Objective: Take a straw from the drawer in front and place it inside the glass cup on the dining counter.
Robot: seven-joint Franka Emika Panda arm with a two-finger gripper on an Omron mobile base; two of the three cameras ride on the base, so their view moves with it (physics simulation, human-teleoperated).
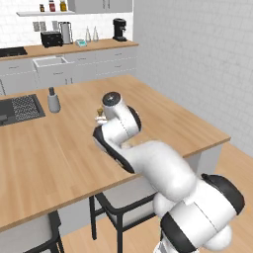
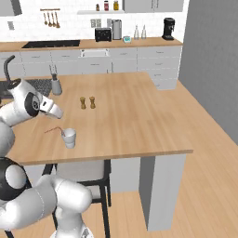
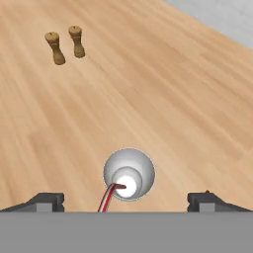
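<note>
Gripper [image 3: 126, 201] jaws standing wide, holding nothing, hovering over glass cup [image 3: 129, 174] near dining counter [image 2: 139, 116] front edge; straw [image 3: 107, 197] leaning inside cup, lower end cut off. Right base view showing straw protruding left.

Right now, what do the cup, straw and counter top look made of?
Cup: looks like clear-whitish glass or plastic, pale and slightly see-through with a bright base. Straw: thin red-pink stick, probably plastic, smooth and white-striped. Counter: light wood or wood laminate, matte, with visible grain lines.
</note>
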